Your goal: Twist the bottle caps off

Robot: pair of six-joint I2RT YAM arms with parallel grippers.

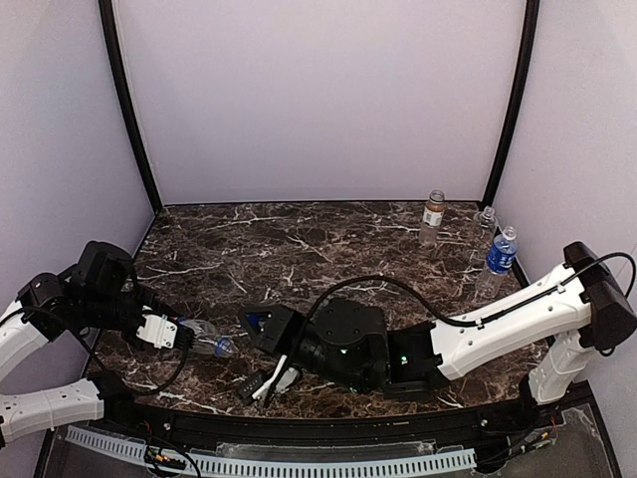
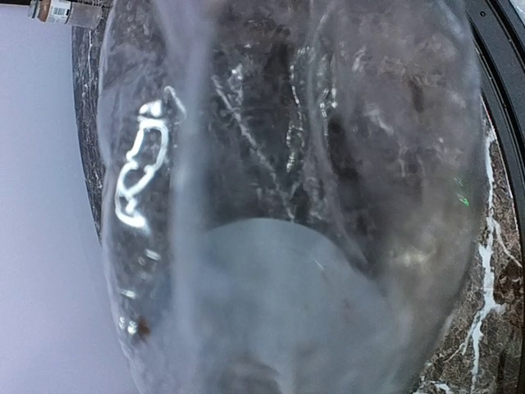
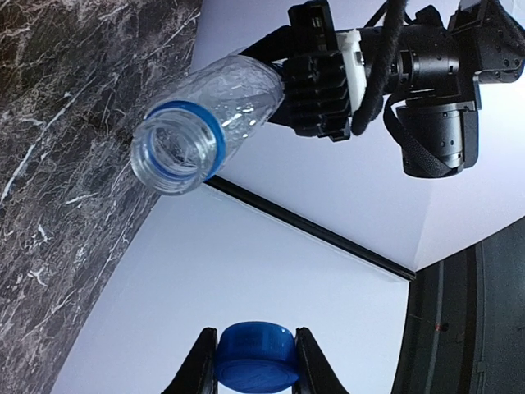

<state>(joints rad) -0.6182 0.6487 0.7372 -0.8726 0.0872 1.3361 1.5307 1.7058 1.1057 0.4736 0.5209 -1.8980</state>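
My left gripper (image 1: 169, 332) is shut on the plain clear bottle (image 1: 207, 342), held sideways over the table's front left; the bottle fills the left wrist view (image 2: 279, 205). In the right wrist view its open neck with a blue ring (image 3: 180, 152) faces me, cap off. My right gripper (image 3: 256, 365) is shut on the blue cap (image 3: 256, 355), a short way off the neck; in the top view it (image 1: 257, 325) sits just right of the bottle. A tan-label bottle (image 1: 433, 216), a small clear bottle (image 1: 486, 221) and a blue-label bottle (image 1: 501, 252) stand at the back right.
The dark marble table (image 1: 299, 249) is walled by white panels with black corner posts (image 1: 127, 100). A small black and white part of my right gripper shows near the front edge in the top view. The tan-label bottle also shows in the left wrist view (image 2: 61, 11).
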